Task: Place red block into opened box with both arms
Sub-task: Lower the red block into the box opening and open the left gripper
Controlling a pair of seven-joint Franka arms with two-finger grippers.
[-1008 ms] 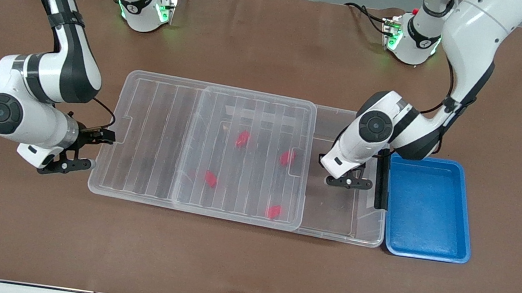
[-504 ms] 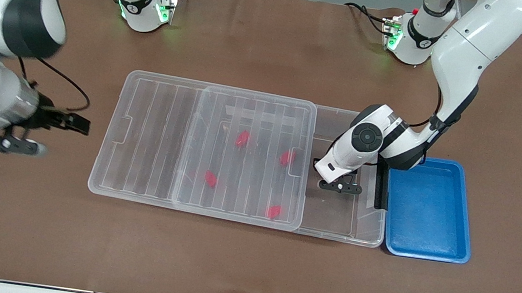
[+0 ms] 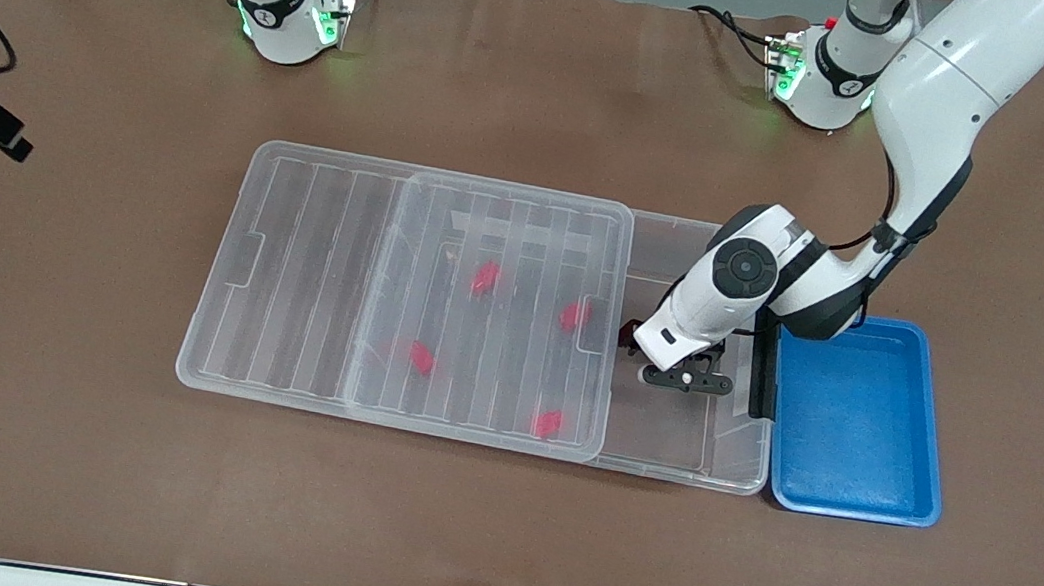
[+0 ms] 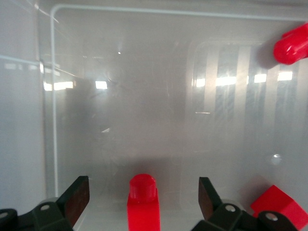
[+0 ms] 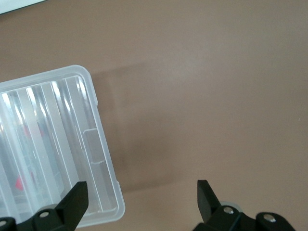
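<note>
Left claw point(image 3: 684, 379) hangs low inside the uncovered end of the box point(image 3: 677, 455), the end toward the left arm, with its fingers spread apart and gripping nothing. In the left wrist view the red block point(image 4: 143, 202) stands between the two fingers point(image 4: 77, 199) without touching either, its rounded stub pointing away from the camera, resting on the clear floor of the box. Two more red blocks show in that same view, one point(image 4: 292, 43) up by the edge of the ribbed lid and one point(image 4: 279, 206) just beside the claw. From the front, the lid point(image 3: 400, 297) lies slid toward the right arm's end, so that it overhangs the box there and covers most of it; four red blocks point(image 3: 485, 276) show through it. A black clip point(image 3: 763, 365) sits on the short side of the box beside the blue tray point(image 3: 858, 418), which touches the box at that end of the bench point(image 3: 488, 551). Right claw point(image 5: 142, 202) is up in the air over the bare bench near the lid's corner, its fingers spread wide and empty; in the front view only a dark part of that arm shows at the edge.
</note>
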